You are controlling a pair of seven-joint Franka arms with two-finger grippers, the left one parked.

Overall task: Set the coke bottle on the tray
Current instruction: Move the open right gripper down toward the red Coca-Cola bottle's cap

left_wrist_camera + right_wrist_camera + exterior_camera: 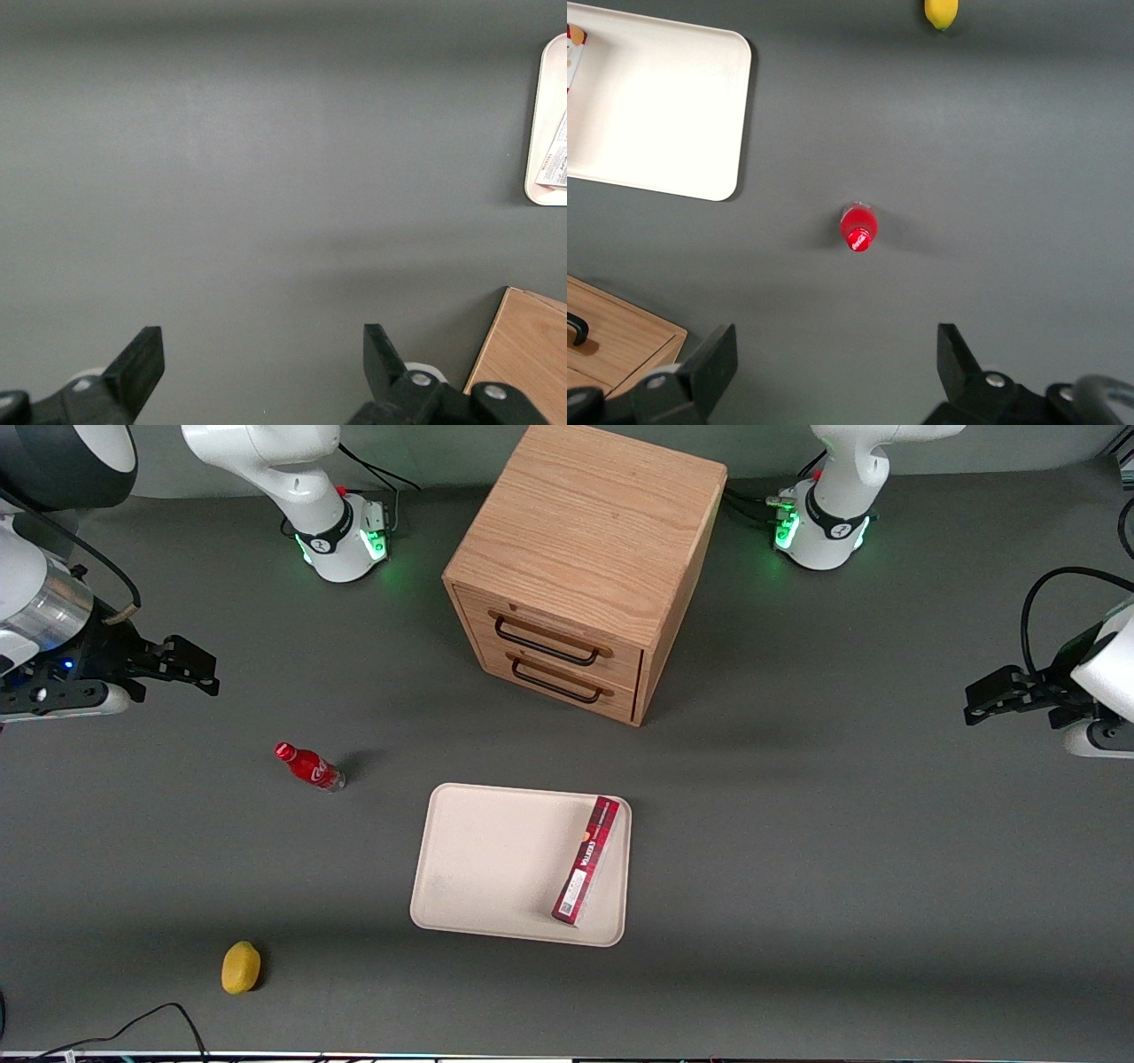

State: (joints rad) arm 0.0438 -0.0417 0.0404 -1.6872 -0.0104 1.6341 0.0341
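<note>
One coke bottle (309,767), one tray (496,859), one wide-apart end effector (182,666) above table.

Even, soft overhead light falls on the matte grey tabletop (797,824) — no hard glare. The tray (700,133) blooms almost white below the open-fingered tool (833,372), which hangs high at the working arm's end. The coke bottle (309,766) casts a faint shadow — all sharp.
</note>
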